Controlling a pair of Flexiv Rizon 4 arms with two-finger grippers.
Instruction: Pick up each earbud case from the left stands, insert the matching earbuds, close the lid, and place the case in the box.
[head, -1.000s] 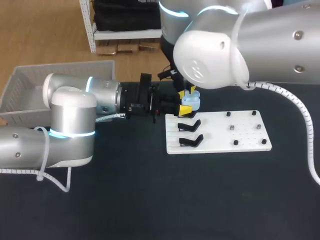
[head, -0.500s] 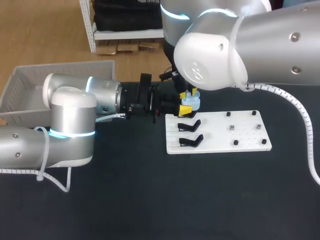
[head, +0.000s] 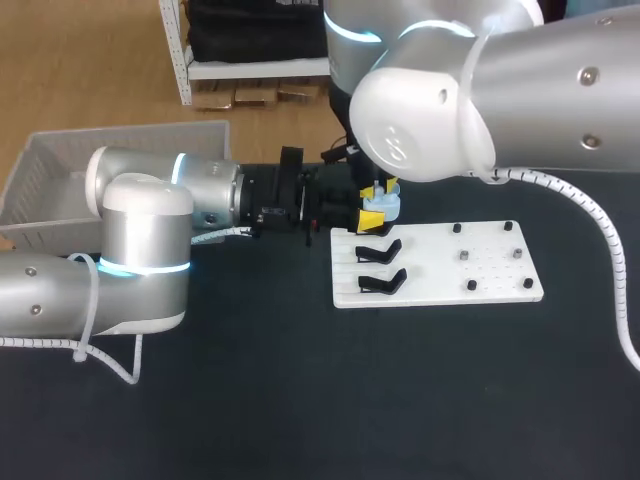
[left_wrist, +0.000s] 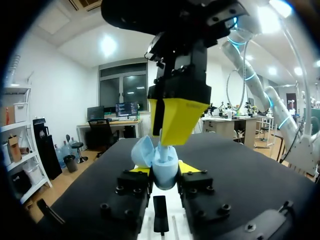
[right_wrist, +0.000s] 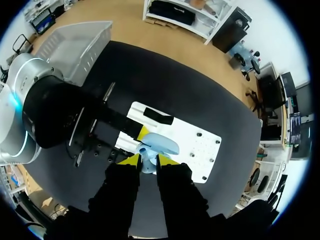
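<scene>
**Desk** (head: 400, 400): dark surface; carries one white board (head: 480, 275), taken here as the reference for all places.

**White board:** flat and rectangular. Three black stands sit at its left end, one (head: 378, 250) behind the other (head: 381, 282). Small dark pegs are scattered over its right half.

**Earbud case** (head: 381, 207): pale blue, held off the desk just above the board's far left corner. In the left wrist view its lid (left_wrist: 142, 151) stands hinged open, leaning to one side of the body.

**Left tool** (head: 362, 216): reaches in level from the left of the board, at its far left corner. It is closed on the earbud case, with one yellow tip pressed to each side of the case body and the case seated between them.

**Right tool** (head: 381, 188): hangs straight down over the board's far left corner, directly above the open case. Its yellow tips are drawn close together and pinch a small pale-blue earbud (left_wrist: 162, 153), whose lower end sits in the mouth of the case. The tool's tips are just above the case rim.

**Box** (head: 60, 170): pale mesh-sided bin, well to the left of the board, beyond the left arm.
</scene>
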